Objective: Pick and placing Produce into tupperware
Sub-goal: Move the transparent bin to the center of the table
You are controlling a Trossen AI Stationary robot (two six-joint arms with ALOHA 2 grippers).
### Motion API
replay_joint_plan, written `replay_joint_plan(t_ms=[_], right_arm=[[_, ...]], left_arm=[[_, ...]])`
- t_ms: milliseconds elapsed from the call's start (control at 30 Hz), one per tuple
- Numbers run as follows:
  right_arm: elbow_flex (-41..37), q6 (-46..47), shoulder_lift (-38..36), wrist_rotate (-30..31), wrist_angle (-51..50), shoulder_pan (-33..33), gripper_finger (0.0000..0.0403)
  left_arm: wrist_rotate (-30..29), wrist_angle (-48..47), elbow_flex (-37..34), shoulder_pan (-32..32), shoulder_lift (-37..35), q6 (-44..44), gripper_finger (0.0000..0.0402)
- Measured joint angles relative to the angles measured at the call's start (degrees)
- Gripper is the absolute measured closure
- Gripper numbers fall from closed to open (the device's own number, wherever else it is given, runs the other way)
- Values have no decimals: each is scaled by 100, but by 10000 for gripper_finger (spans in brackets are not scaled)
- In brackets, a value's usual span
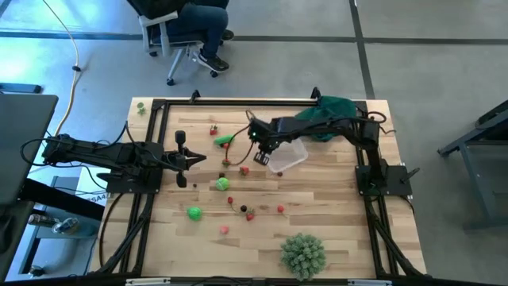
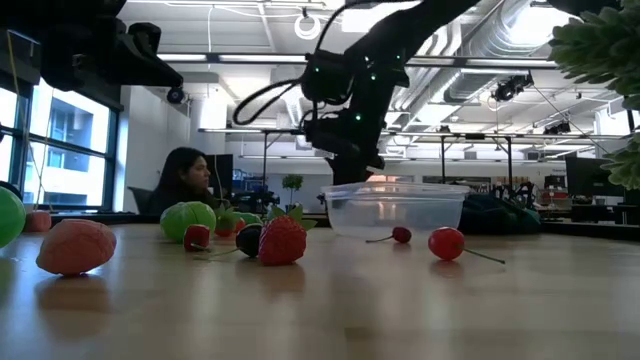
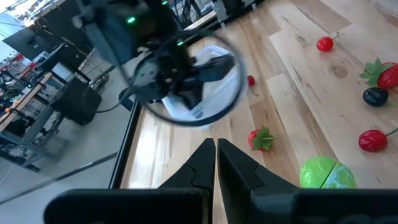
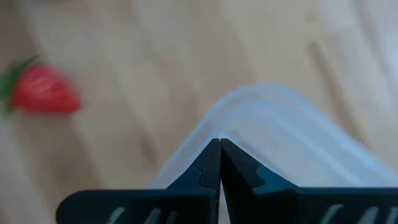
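Because my right claw [image 4: 219,144] was shut and empty right over the small clear plastic tub's [image 1: 287,156] rim, I could have tipped it.

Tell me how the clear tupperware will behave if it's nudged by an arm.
The tupperware looks thin-walled and empty, so it is probably light and would slide on the smooth table. It sits low and wide, so tipping seems unlikely.

Right arm stretched from the right side toward centre, wrist angled down, right gripper [image 1: 263,152] fingers pressed together, held low. Left arm extended level from the left side, left gripper [image 1: 195,159] fingers also pressed together, waiting.
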Motion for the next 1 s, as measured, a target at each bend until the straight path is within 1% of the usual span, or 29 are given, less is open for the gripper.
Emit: replay_joint_plan(t_ms=[133, 333, 433, 500, 600, 733, 900, 1000], right_arm=[[0, -117, 0, -321, 36, 314, 403], [35, -339, 0, -468, 105, 720, 403], [35, -430, 0, -580, 154, 818, 403], [35, -452, 0, -551, 169, 837, 403], [35, -422, 0, -446, 164, 782, 403], [35, -420, 0, -111, 142, 601, 403], [35, -418, 0, 288, -36, 219, 403], [35, -427, 0, 325, -76, -22, 403]], left_arm=[[0, 1, 0, 0, 0, -1, 392], [0, 0, 0, 0, 2, -15, 392], [0, 2, 0, 0, 1, -15, 392], [0, 2, 0, 0, 1, -15, 392], [1, 2, 0, 0, 2, -69, 392], [0, 2, 0, 0, 2, -129, 392], [0, 2, 0, 0, 2, -129, 392], [0, 2, 0, 0, 2, -129, 392]])
